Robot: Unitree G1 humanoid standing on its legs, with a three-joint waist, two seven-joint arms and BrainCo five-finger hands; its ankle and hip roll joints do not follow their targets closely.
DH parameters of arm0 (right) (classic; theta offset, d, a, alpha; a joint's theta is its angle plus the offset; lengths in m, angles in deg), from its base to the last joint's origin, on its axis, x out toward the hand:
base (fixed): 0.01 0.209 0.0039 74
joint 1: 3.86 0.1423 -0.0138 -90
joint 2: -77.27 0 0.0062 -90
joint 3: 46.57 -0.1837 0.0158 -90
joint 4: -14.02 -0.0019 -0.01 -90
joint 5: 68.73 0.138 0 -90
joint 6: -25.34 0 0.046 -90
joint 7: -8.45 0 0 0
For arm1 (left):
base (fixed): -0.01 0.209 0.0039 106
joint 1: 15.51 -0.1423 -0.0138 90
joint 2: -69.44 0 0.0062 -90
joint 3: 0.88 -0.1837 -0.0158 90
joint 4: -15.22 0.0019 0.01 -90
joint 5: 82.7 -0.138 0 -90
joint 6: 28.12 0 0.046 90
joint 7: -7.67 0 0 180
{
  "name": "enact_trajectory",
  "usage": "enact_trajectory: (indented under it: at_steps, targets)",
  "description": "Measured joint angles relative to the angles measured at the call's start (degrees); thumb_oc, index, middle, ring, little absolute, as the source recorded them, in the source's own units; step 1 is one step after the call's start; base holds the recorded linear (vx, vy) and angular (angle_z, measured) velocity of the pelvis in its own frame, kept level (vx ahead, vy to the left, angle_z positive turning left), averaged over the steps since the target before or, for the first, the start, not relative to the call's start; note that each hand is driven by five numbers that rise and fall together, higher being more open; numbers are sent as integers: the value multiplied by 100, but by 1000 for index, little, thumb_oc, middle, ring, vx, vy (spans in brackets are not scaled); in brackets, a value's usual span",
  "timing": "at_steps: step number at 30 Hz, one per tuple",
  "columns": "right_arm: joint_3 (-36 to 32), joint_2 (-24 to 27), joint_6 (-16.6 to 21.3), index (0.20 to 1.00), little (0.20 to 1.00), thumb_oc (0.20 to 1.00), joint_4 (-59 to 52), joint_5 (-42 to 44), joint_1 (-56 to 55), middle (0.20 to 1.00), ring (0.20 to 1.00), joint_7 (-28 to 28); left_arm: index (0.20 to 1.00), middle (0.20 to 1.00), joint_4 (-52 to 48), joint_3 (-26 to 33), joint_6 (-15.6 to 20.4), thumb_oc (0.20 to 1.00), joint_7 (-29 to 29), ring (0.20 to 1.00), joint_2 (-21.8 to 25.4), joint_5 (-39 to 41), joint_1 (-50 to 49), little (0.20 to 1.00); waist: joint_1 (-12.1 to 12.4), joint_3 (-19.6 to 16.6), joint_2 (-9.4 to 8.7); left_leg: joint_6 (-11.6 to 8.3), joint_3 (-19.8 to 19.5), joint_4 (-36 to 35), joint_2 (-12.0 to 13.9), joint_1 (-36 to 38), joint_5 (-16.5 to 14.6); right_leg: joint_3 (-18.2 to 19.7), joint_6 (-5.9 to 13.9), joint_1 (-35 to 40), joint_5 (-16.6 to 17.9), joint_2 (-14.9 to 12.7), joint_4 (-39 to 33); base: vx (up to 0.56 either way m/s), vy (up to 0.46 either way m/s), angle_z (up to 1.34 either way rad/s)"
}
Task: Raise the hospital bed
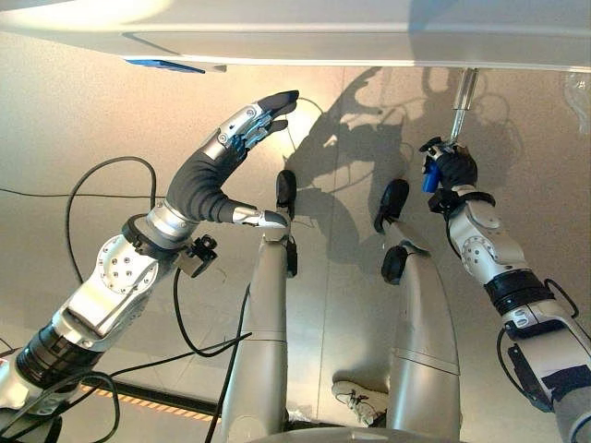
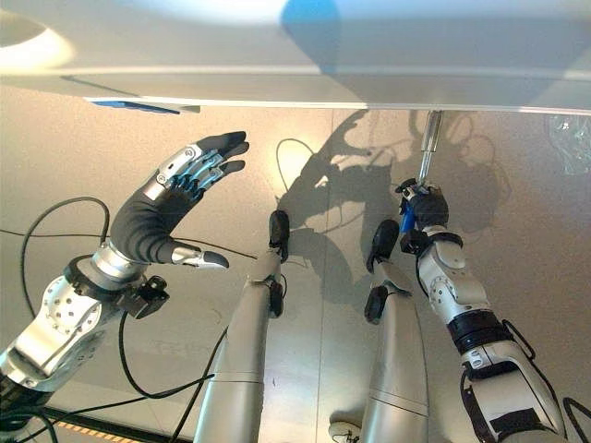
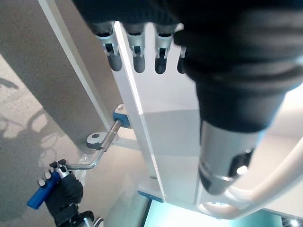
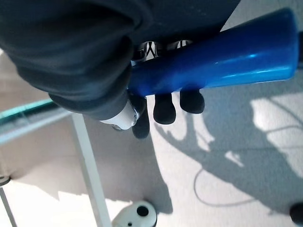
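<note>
— Right, we start on the left: our left hand (image 1: 235, 138) is raised in the air below the white edge of the hospital bed (image 1: 305, 37), fingers straight and spread, thumb held apart, nothing in it.

— We agree, and its own wrist camera shows those dark fingertips hanging free in front of the bed's white frame (image 3: 137, 123), touching nothing that we can see.

— Just above and to the left of that hand we spot a small blue patch (image 1: 166, 65) on the underside of the bed.

— Moving across the middle, we see the beige floor (image 1: 351, 305) with heavy shadows on it.

— And now the right side: our right hand (image 2: 423, 207) is up near the bed's edge, curled around the blue grip (image 4: 218, 56) of the crank handle (image 3: 90, 163).

— Yes, the right wrist camera has the fingers and thumb wrapped round that blue grip, dark tips showing beneath it.

— From the hand a metal rod (image 2: 428, 138) runs up to the underside of the bed, nearly upright in our head views.

— In the left wrist camera we see the crank bend from the grip into a metal arm that meets a blue fitting (image 3: 120, 116) on the bed frame.

— At the far right, something clear and crinkled (image 2: 571, 138) sits by the bed's edge; we cannot tell what it is.
</note>
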Motion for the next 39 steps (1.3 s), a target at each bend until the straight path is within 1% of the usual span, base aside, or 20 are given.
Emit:
enact_trajectory:
  at_steps: [7, 9, 11, 12, 15, 18, 20, 24, 26, 27, 29, 30, 33, 39]
  targets:
    - [226, -74, 0, 1000, 1000, 1000, 625, -423, 233, 1000, 1000, -96, 1000, 1000, 7, -131, -4, 1000, -65, 1000, -84, -24, 99, 1000, -2, -5, 6, 2, -29, -114, -4, 149, 1, -91, 47, 206, 55, -8, -124, 0, 5, 2]
    - [393, -72, -14, 1000, 1000, 1000, 953, -714, 431, 1000, 1000, -156, 1000, 1000, 25, -165, -5, 1000, -91, 1000, -93, -60, 128, 1000, -32, -7, 7, 46, -24, -173, -9, 207, 31, -103, 86, 326, 137, 2, -286, 0, 0, 0]
    - [412, -112, -13, 1000, 1000, 1000, 1053, -800, 511, 1000, 1000, -196, 1000, 1000, 27, -174, -1, 1000, -119, 1000, -74, -58, 117, 1000, -32, -9, 9, 76, -20, -238, -7, 218, 58, -108, 100, 356, 198, 9, -389, -1, -2, -2]
    - [486, -132, -14, 1000, 1000, 1000, 1147, -827, 595, 1000, 1000, -213, 1000, 1000, 35, -202, -29, 1000, -129, 1000, -54, -58, 119, 1000, -105, -9, 9, 98, -17, -262, -10, 223, 75, -129, 127, 411, 244, 9, -491, 0, 0, 0]
    - [533, -238, -11, 1000, 1000, 1000, 1422, -925, 743, 1000, 1000, -246, 1000, 1000, 48, -375, -49, 1000, -145, 1000, 10, -57, 290, 1000, -155, -9, 8, 122, -9, -323, -31, 295, 91, -130, 157, 504, 291, 1, -607, 3, 10, -1]
    - [644, -325, 5, 1000, 1000, 1000, 1653, -1220, 843, 1000, 1000, -258, 1000, 1000, 53, -509, -54, 1000, -183, 1000, 62, -50, 483, 1000, -172, -10, 7, 127, -11, -362, -31, 341, 94, -130, 162, 556, 319, 11, -668, 1, 11, -1]
    - [837, -337, 43, 1000, 1000, 1000, 1803, -1355, 912, 1000, 1000, -257, 1000, 1000, 55, -603, -58, 1000, -188, 1000, 65, -39, 521, 1000, -223, -12, 4, 132, -8, -369, -32, 347, 97, -130, 164, 567, 328, 10, -678, 0, 0, 0]
    - [961, -421, 110, 1000, 1000, 1000, 2049, -1356, 1061, 1000, 1000, -255, 1000, 1000, 65, -793, -70, 1000, -202, 1000, 63, -32, 647, 1000, -288, -13, 5, 151, 2, -370, -39, 348, 113, -129, 180, 590, 376, 16, -736, 0, 0, 0]
    - [974, -444, 114, 1000, 1000, 1000, 2129, -1356, 1092, 1000, 1000, -247, 1000, 1000, 65, -794, -71, 1000, -203, 1000, 61, -20, 653, 1000, -288, -14, 5, 157, 4, -383, -35, 352, 122, -129, 190, 615, 404, 29, -791, 5, 32, -2]
    - [959, -576, 294, 1000, 1000, 1000, 2631, -1355, 1273, 1000, 1000, -168, 1000, 1000, 74, -815, -74, 1000, -233, 1000, 51, -4, 665, 1000, -296, -20, -6, 173, 7, -443, -36, 385, 150, -130, 204, 671, 462, 37, -900, 1, 28, -3]
    - [964, -658, 326, 1000, 1000, 1000, 2807, -1352, 1338, 1000, 1000, -165, 1000, 1000, 75, -835, -75, 1000, -240, 1000, 51, -4, 688, 1000, -301, -33, -37, 192, 18, -479, -41, 410, 165, -127, 222, 706, 506, 36, -988, 0, 0, 0]
    - [971, -772, 390, 1000, 1000, 1000, 3242, -1356, 1479, 1000, 1000, -102, 1000, 1000, 78, -872, -77, 1000, -261, 1000, 53, -3, 751, 1000, -305, -35, -43, 212, 15, -497, -56, 412, 180, -128, 244, 743, 544, 35, -1059, 0, 0, 0]
    - [1020, -941, 420, 1000, 1000, 1000, 3421, -1372, 1500, 1000, 1000, 5, 1000, 1000, 136, -1046, -88, 1000, -283, 1000, 53, 0, 860, 1000, -309, -47, -72, 241, 16, -515, -88, 410, 200, -128, 283, 787, 606, 30, -1168, 2, 5, 1]
    - [999, -1064, 389, 1000, 1000, 1000, 3813, -1348, 1587, 1000, 1000, 70, 1000, 1000, 232, -1042, -98, 1000, -289, 1000, -28, 4, 870, 1000, -311, -47, -73, 280, 54, -628, -111, 403, 247, -124, 322, 804, 683, 26, -1324, 0, 0, 0]
